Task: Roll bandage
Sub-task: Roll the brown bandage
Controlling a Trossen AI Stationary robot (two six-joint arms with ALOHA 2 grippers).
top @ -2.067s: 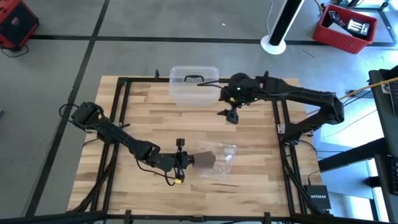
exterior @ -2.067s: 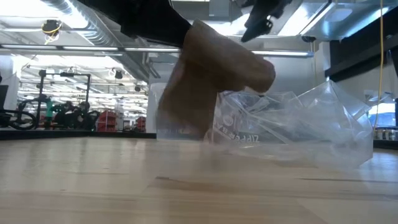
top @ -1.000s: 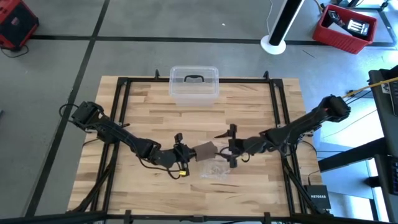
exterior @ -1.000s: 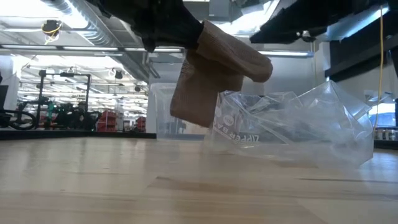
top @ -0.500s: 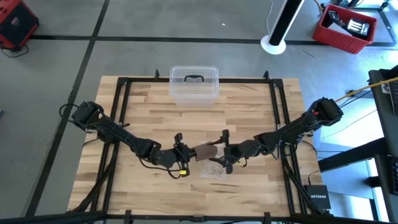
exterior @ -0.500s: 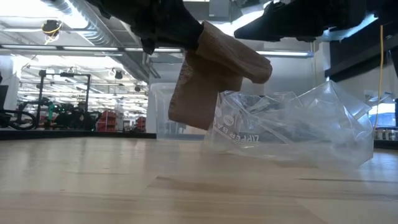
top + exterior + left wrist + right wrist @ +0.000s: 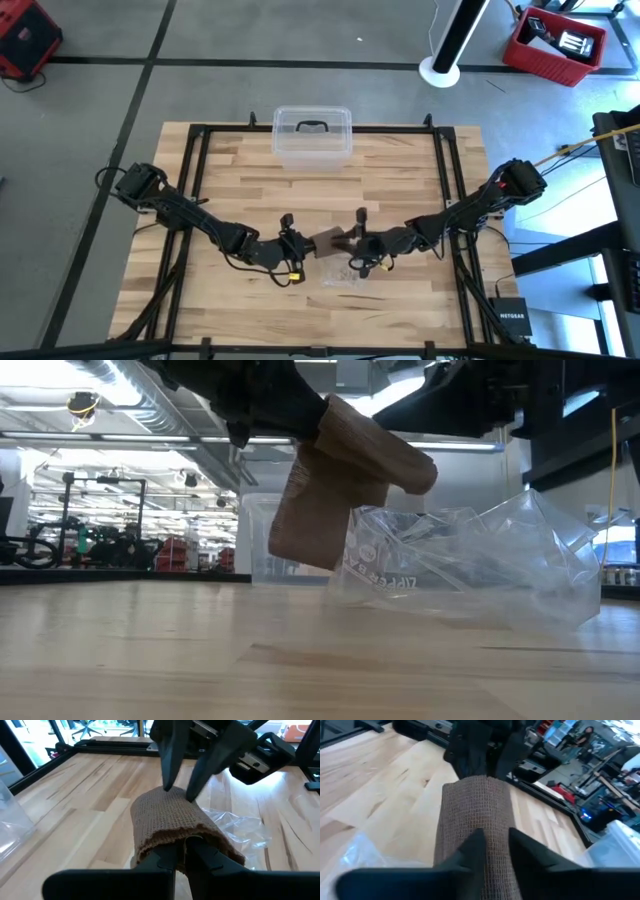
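The bandage, a brown woven strip partly wound into a thick roll, hangs in the air over the near middle of the table between my two grippers. In the low view the roll lies nearly level and a loose flap hangs from it, clear of the wood. My left gripper is shut on the end toward the table's left. My right gripper is closing on the opposite end. My left gripper comes in almost level from the table's left. The bandage's end drapes over both fingers, and an edge of it runs down between them. How many layers are pinched is hidden by the cloth. The bandage is lifted clear. My right gripper has its two fingers still apart at the roll's other end. It reaches in nearly level from the table's right, fingers along the roll. The roll stays off the table between the two grippers.
A crinkled clear plastic bag lies on the table just below and to the near side of the bandage, also seen in the low view. A clear box with a dark handle stands at the far edge. Black frame rails border the tabletop.
My right gripper has moved toward the table's near side and down to the bandage, rolled at the wrist, and begun to shut from wide open onto the roll's free end. The left gripper and the bandage have stayed where they were.
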